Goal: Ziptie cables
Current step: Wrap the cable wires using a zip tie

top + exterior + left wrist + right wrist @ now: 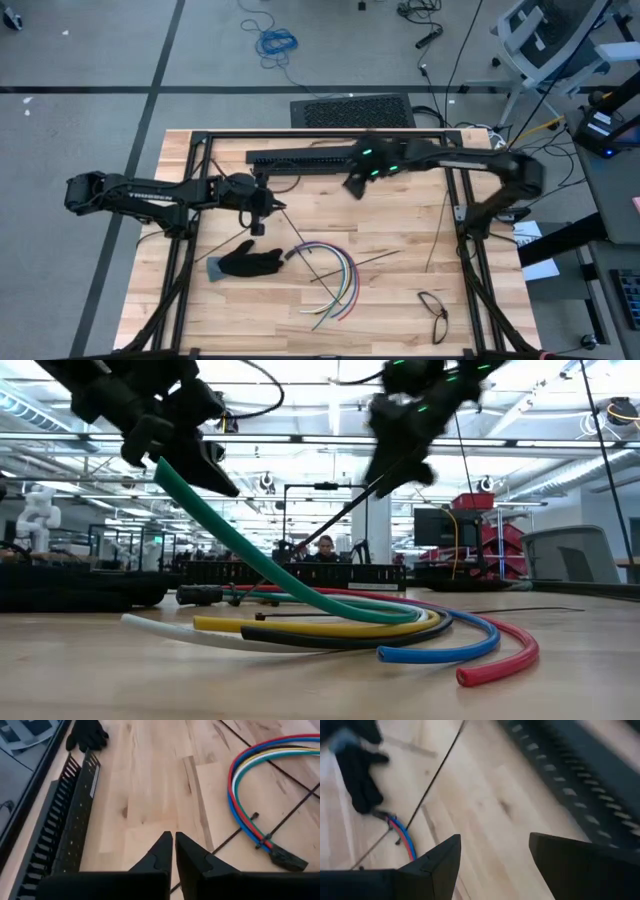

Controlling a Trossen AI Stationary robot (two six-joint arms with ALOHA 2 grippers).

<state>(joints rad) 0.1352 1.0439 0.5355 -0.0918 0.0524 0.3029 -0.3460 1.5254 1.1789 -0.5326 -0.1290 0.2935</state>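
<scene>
We hold our left pincer pressed closed, arm stretched inward; our right pincer, well apart from it, stands partly open, arm bent.

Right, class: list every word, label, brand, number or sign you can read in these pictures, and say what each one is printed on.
"TROSSEN": pale lettering along the dark left robot arm in the high view, small and only just legible.
White papers beside the wooden table's right edge: any print too small to read.
Long black slotted bar, bundle of coloured curved cables, black fabric glove: no text visible.
</scene>
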